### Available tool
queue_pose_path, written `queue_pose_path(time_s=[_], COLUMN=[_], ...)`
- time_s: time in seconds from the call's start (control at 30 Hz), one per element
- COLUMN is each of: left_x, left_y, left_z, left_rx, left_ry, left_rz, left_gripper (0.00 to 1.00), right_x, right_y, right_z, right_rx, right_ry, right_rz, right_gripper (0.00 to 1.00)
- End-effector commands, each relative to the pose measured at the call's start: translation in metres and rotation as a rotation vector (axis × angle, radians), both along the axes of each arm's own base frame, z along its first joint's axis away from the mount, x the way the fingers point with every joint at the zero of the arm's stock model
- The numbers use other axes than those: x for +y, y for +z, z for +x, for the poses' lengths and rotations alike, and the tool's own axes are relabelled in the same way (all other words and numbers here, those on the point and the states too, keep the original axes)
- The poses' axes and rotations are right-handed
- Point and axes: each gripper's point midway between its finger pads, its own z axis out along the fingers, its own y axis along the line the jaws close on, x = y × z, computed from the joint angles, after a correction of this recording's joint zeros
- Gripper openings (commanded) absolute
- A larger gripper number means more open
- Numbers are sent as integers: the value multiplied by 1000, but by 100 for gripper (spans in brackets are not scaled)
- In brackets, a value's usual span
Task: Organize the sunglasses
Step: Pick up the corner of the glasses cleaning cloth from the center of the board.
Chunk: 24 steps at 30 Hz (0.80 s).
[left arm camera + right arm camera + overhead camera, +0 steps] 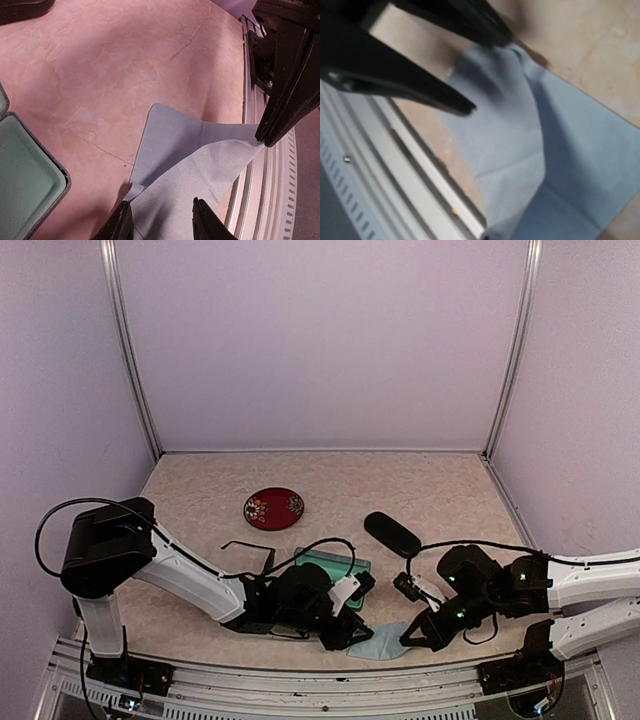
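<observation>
Sunglasses (250,545) with a thin black frame lay on the worktop (200,490), at 9 o'clock from the green box (330,558). They looked light and easy to bend, so the frame, not the lenses, seemed the best place to hold. The left end effector (161,202) had its jaws apart over a blue cloth (185,165). The right end effector (265,135) pinched its corner.

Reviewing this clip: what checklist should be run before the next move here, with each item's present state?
1. Left pincer free of the blue cloth: not ok; it is open, but the cloth lies between its fingers.
2. Right pincer gripping the cloth's corner: ok.
3. Green case open: ok.
4. Case interior empty: cannot tell; only part shows.
5. Thin black sunglasses ungripped on the table: ok.
</observation>
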Motion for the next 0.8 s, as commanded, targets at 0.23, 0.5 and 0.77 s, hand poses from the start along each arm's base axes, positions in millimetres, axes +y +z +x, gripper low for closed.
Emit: queue_pose_path(time_s=[0.23, 0.5, 0.77], left_x=[-30, -41, -36], left_y=[34, 29, 35], left_z=[-28, -39, -28], left_rx=[-115, -145, -169], left_ry=[-260, -443, -482], left_rz=[-157, -192, -246], left_gripper=[52, 61, 64], right_x=[8, 8, 5], right_y=[25, 25, 24], right_z=[-3, -6, -8], right_rx=[-27, -30, -32], right_ry=[34, 59, 60], right_rz=[114, 118, 118], right_gripper=[0, 0, 0])
